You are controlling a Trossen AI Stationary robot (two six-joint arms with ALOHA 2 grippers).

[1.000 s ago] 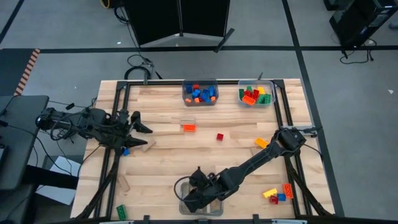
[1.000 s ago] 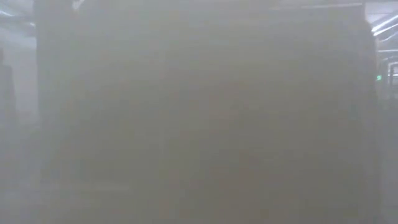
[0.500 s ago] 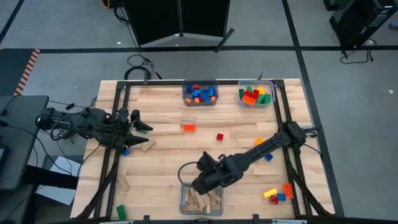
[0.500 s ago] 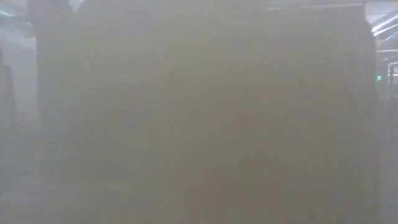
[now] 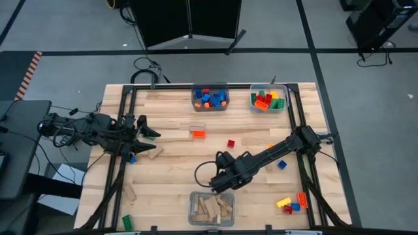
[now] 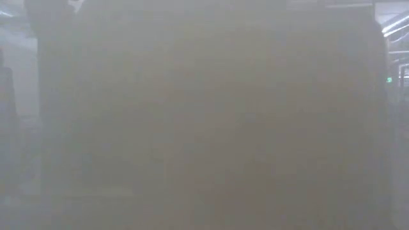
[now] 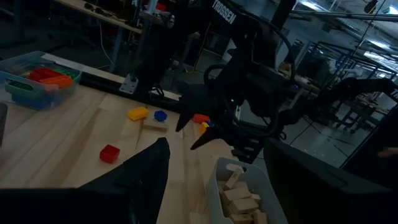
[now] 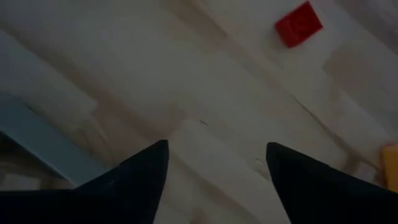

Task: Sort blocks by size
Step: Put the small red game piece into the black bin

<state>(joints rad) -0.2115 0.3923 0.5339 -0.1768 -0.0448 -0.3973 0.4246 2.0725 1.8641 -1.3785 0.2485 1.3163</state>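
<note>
Wooden blocks (image 5: 210, 209) in bin (image 5: 193, 199); right gripper (image 5: 210, 185) withdrawn, jaws now spread, empty; left gripper (image 5: 151, 135) spread

Small studded plastic bricks and plain tan wooden rectangular blocks, scattered and partly sorted. A heap of blue and orange studded bricks (image 5: 209, 98) fills one clear bin at the table's far edge; a heap of red, green and yellow studded bricks (image 5: 268, 99) fills the bin beside it. Tan wooden blocks (image 5: 212, 209) lie jumbled in a third bin at the near edge. Loose on the table: an orange brick (image 5: 199, 134) near a small red brick (image 5: 230, 143) at centre; a blue brick (image 5: 282, 164) to the right; a cluster of yellow, blue and orange-red bricks (image 5: 292, 203) at the near right corner; a green brick (image 5: 128, 222) at the near left corner, with a tan wooden block (image 5: 131, 192) lying flat nearby.
</note>
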